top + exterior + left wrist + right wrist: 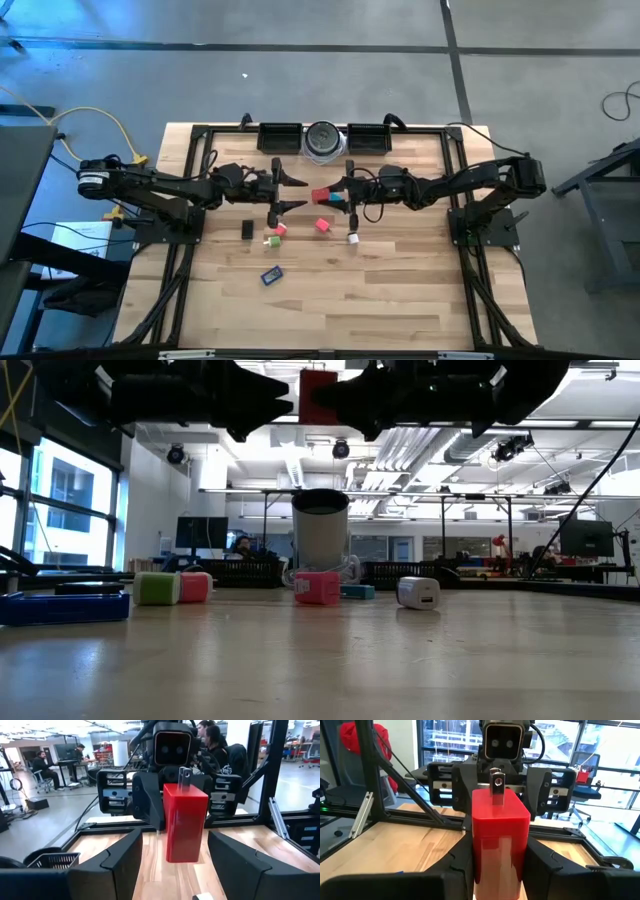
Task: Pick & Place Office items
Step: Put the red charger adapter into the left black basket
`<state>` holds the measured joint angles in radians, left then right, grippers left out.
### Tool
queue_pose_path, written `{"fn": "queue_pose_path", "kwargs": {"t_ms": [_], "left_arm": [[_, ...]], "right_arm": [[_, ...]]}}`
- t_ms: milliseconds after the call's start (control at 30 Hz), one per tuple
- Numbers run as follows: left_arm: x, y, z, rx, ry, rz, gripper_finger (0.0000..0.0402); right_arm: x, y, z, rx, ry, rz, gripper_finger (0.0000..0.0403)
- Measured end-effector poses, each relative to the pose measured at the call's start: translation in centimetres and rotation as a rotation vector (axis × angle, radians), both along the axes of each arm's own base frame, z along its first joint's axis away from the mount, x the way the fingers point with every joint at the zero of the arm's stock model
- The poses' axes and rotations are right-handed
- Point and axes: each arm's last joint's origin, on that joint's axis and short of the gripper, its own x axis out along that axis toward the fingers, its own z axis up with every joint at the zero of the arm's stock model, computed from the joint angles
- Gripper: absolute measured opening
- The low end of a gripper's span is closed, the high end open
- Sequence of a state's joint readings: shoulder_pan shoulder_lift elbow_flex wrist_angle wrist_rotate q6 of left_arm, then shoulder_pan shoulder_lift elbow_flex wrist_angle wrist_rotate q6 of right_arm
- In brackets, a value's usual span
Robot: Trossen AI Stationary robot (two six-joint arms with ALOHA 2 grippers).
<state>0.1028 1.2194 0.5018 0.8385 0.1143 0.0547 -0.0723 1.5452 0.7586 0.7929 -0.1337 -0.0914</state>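
Glossy boxy red block [500,842] with metal prongs, between right claw [497,865] fingers

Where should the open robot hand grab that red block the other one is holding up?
Grip the red block by its two flat side faces, at the free end facing the left tool. Come in level from the left, with one open jaw on each side. The right tool clamps the far end, and the metal prong on top looks too thin.

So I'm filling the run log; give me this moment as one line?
right gripper: shut on red block, raised mid-table | left gripper: open, facing the block, not touching | pink block, green cube: on table
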Motion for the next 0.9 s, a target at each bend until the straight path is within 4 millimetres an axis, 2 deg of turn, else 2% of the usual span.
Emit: {"fn": "queue_pose_path", "kwargs": {"t_ms": [367, 667, 900], "left_arm": [[0.0, -0.1, 0.3, -0.02, -0.036, -0.019, 0.0218], [1.8, 0.1, 0.0, -0.024, -0.004, -0.02, 0.0218], [2.1, 0.1, 0.9, -0.019, -0.03, -0.034, 0.0218]], "right_arm": [[0.0, -0.1, 0.2, -0.004, -0.022, -0.002, 0.0103], [0.1, -0.1, 0.5, -0.001, -0.032, -0.002, 0.0103], [0.1, -0.1, 0.2, 0.008, -0.008, 0.005, 0.0103]]}}
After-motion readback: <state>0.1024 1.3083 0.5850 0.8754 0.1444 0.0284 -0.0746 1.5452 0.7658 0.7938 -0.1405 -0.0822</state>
